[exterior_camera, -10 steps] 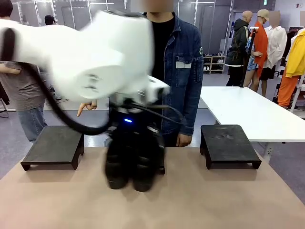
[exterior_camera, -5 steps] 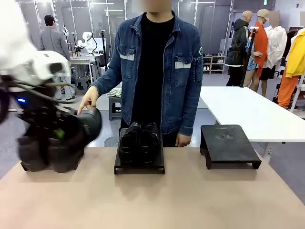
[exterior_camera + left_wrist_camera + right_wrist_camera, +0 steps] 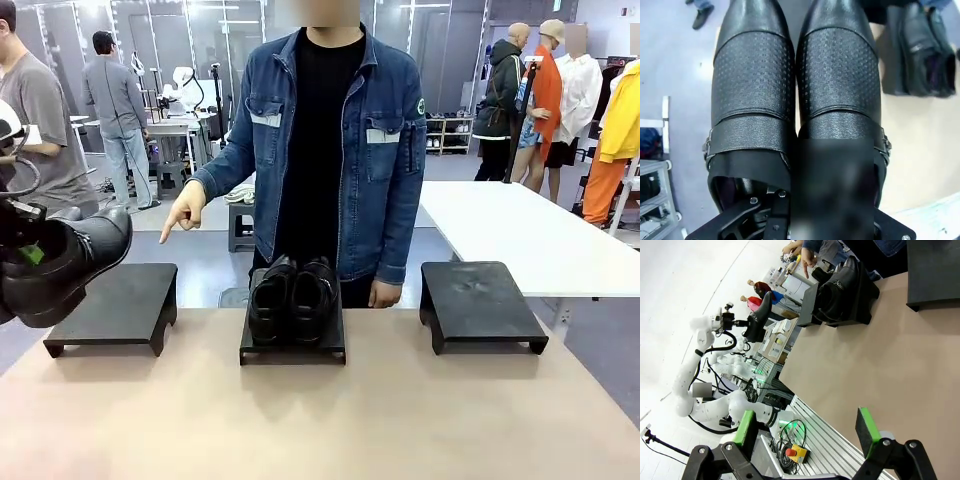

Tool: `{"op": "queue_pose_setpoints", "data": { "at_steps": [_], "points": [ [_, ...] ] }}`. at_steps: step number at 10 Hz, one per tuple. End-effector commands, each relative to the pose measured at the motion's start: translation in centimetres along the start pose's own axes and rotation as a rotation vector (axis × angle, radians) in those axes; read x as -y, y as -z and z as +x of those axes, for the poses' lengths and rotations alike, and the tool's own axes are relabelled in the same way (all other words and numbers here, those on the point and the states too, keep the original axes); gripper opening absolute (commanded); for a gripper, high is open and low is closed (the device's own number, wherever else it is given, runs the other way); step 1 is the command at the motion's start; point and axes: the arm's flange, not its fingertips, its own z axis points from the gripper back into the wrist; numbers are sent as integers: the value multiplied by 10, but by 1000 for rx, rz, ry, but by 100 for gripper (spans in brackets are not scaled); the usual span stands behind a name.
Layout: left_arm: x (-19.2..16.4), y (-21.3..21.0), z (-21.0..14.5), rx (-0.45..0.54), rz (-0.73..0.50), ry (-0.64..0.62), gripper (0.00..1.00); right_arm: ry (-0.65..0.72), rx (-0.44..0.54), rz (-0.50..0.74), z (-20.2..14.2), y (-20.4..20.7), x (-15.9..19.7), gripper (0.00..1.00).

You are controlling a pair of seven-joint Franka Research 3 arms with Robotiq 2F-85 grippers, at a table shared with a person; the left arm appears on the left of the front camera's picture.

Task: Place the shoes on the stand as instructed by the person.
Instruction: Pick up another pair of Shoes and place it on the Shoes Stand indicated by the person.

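My left gripper [image 3: 27, 248] is shut on a pair of glossy black shoes [image 3: 62, 268], held in the air at the far left, above and to the left of the left stand [image 3: 115, 305]. In the left wrist view the held shoes [image 3: 795, 85] lie side by side, toes pointing away, hiding my fingertips. A second pair of shoes [image 3: 292, 298] sits on the middle stand [image 3: 292, 350]. The person [image 3: 325, 150] in a denim jacket points a hand [image 3: 184, 215] down towards the left stand. My right gripper [image 3: 807, 432] is open and holds nothing, off the table's near edge.
The right stand [image 3: 482, 303] is bare, and the tan table [image 3: 330, 420] stretches in front of all three stands. A white table [image 3: 530, 235] stands at the back right. Other people stand farther off.
My left arm has swung from the middle of the table to the far left with the pair of shoes, past the left stand. The person's pointing hand and the middle pair have stayed put.
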Motion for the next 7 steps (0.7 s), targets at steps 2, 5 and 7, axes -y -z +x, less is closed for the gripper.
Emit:
{"op": "queue_pose_setpoints", "data": {
  "at_steps": [2,5,7],
  "points": [
    [-1,46,60,52,40,-4,0,-21,-2,8,0,-2,-1,100],
    [-11,92,86,37,23,-35,0,-21,-2,8,0,-2,-1,100],
    [-19,119,98,105,85,-64,0,-21,-2,8,0,-2,-1,100]
  ]
}}
